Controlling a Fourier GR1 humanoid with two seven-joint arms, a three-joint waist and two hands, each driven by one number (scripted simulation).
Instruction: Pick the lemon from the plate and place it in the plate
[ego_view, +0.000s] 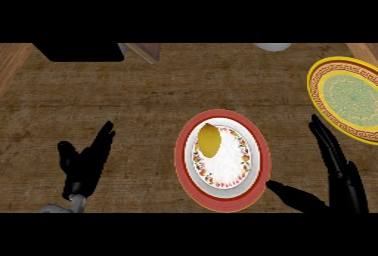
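A yellow lemon (210, 138) lies on the upper left part of a white plate with a flowered band and a red rim (221, 200), in the middle of the head view. A second plate (319, 87), yellow-rimmed with a green patterned centre, sits at the right edge. My right hand (339, 175) is open just right of the red-rimmed plate, fingers straight and pointing up, thumb stretched toward that plate's lower right rim. My left hand (87, 160) rests open at the lower left, fingers up, well away from both plates.
The wooden counter (148, 90) spreads across the view. A dark block (77, 51) and a wooden piece (144, 51) stand at the far left edge, and a pale round object (273, 47) shows at the far edge near the right.
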